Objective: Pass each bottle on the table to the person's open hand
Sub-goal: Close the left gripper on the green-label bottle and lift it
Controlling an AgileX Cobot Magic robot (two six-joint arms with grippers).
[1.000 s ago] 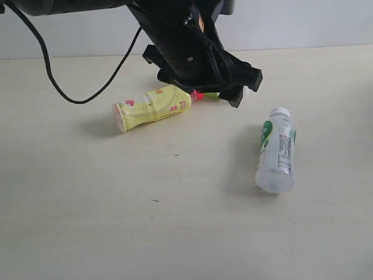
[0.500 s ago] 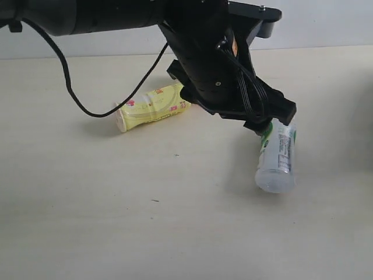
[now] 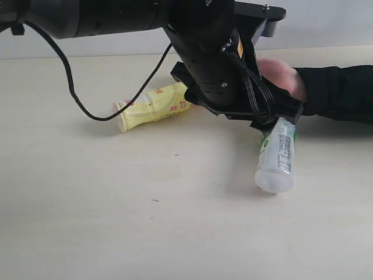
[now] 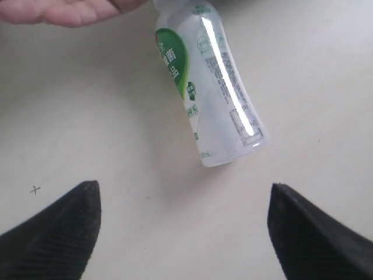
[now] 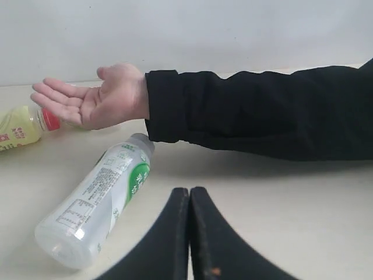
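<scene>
The frosted bottle (image 3: 276, 158) lies on its side right of centre in the exterior view. It is a translucent plastic cylinder with a green-and-white label, resting on the matte beige table (image 3: 116, 221). The yellow bottle (image 3: 152, 107), squat and waisted, lies left of centre. The left gripper (image 4: 182, 189) hangs above the frosted bottle, its ribbed black fingers (image 4: 58, 233) spread wide with nothing between them. The left wrist view shows the bottle clear of both fingers, where the exterior view has the black arm (image 3: 215, 58) covering its neck. The right wrist view shows the person's hand (image 5: 93, 102) open, palm up, near the bottle's pale cap. It also shows the yellow bottle's red cap and the right gripper (image 5: 189, 195) pressed shut, empty.
</scene>
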